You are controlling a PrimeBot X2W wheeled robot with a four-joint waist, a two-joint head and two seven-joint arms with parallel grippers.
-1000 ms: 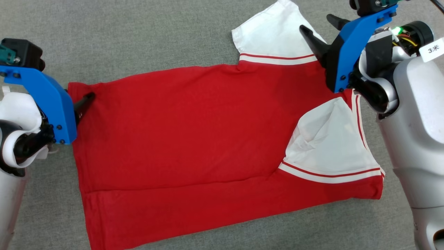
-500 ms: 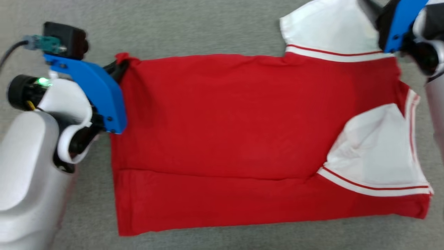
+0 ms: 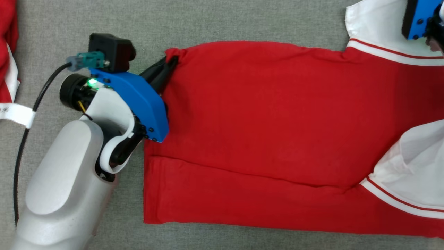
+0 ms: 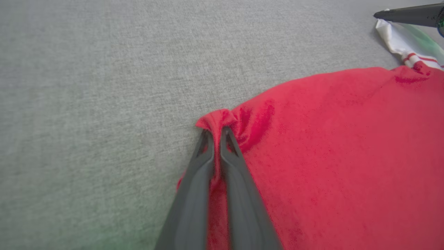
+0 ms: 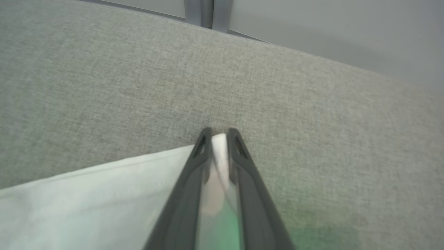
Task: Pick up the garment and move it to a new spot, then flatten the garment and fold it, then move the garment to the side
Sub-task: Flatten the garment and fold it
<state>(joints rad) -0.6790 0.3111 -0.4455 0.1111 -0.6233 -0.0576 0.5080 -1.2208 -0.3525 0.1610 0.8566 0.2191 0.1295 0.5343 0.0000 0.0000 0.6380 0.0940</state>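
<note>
Head view shows the red garment [image 3: 260, 114] spread flat on the grey surface [image 3: 215, 21]. Left gripper [image 3: 170, 61] pinches its far hem corner; right gripper [image 5: 218, 132] is closing on the white sleeve [image 5: 104, 187] tip.

pale grey forearm [image 3: 66, 187], blue bracket [image 3: 138, 100] with dark screws, black camera box [image 3: 111, 52], black cable [image 3: 14, 194], dark-fingered left tool [image 4: 216, 130]

The head camera looks almost straight down, fairly near, on the grey surface [image 3: 242, 21]. The left wrist camera sits low and close behind the left gripper [image 4: 215, 131], sharing the garment [image 4: 347, 156]'s red corner with the head view. The right wrist camera faces the surface's far edge and, seemingly, a wall [image 5: 329, 31].
</note>
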